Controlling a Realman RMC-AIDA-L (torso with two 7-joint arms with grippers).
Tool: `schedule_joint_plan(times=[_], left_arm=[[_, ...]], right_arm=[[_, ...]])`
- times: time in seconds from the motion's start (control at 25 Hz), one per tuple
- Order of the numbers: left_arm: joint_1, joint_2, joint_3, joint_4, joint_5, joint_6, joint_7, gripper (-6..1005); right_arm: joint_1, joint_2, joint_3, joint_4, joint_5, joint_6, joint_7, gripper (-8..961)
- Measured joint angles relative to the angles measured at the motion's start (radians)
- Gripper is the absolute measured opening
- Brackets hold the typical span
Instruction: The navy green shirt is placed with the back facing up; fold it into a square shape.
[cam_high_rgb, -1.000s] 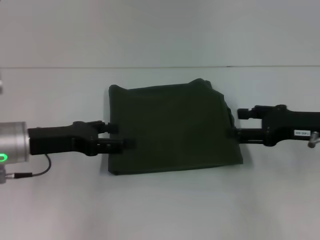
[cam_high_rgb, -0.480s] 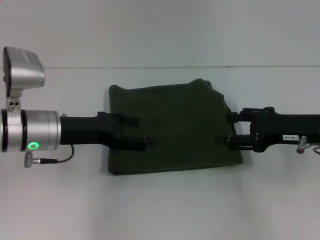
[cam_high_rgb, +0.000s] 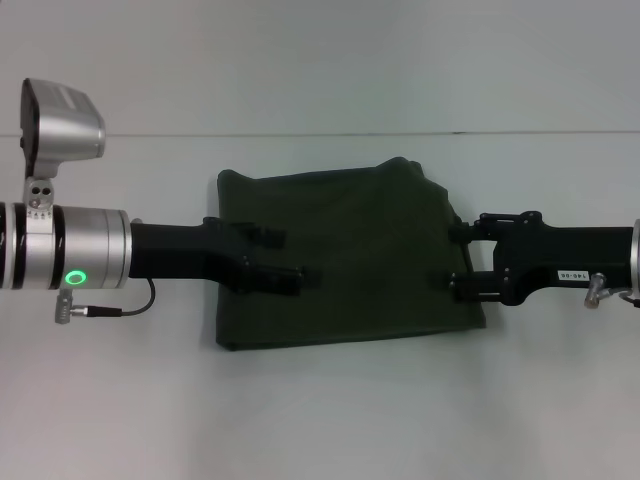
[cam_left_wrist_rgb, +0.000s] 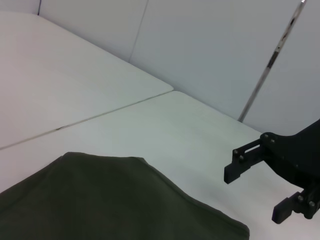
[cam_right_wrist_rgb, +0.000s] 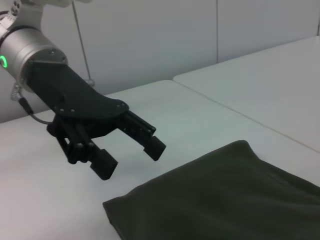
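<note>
The shirt (cam_high_rgb: 345, 262) lies folded, roughly square, at the centre of the frame on the table (cam_high_rgb: 320, 420). My left gripper (cam_high_rgb: 285, 258) and right gripper (cam_high_rgb: 456, 257) hover spread and empty over its side edges. I'd press both flanks flat evenly, avoiding snags.

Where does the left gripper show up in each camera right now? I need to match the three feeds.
Head view: left gripper, open, over the navy green shirt near its left edge.
Left wrist view: not shown; the black gripper there is the right gripper, open.
Right wrist view: left gripper, raised above the table, beside the shirt's corner.
Shared landmark: the shirt, visible in all three views.
</note>
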Motion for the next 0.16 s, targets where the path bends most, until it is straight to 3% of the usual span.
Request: schedule_joint_plan(times=[0.16], left_arm=[[0.0, -0.003, -0.007, -0.001, 0.008, -0.004, 0.0, 933]], right_arm=[[0.0, 0.001, 0.0, 0.001, 0.001, 0.013, 0.0, 790]])
